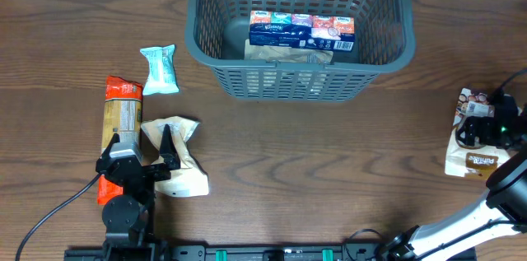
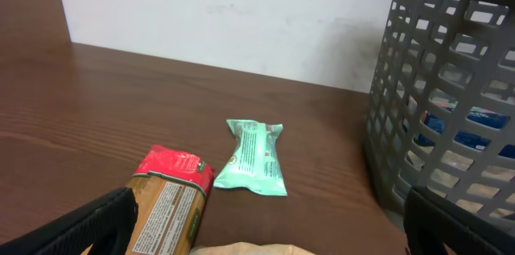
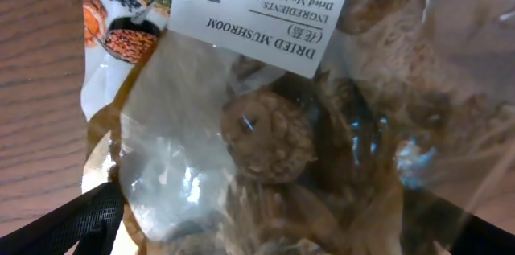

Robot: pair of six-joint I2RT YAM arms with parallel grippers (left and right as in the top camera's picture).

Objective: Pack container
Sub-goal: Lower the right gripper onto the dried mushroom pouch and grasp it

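At the far middle of the surface [image 1: 272, 162], the container [image 1: 216, 72] is set. The left hand [image 1: 142, 147], over a beige packet [image 1: 188, 177], and the right hand [image 1: 480, 129], over a mushroom bag [image 3: 265, 134], are spread wide, empty.

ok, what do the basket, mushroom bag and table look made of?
Basket: moulded plastic, matte dark grey; uniform slotted lattice.
Mushroom bag: clear glossy plastic film; glare, contents visible.
Table: wood or wood-look laminate; brown grain, can't tell which.
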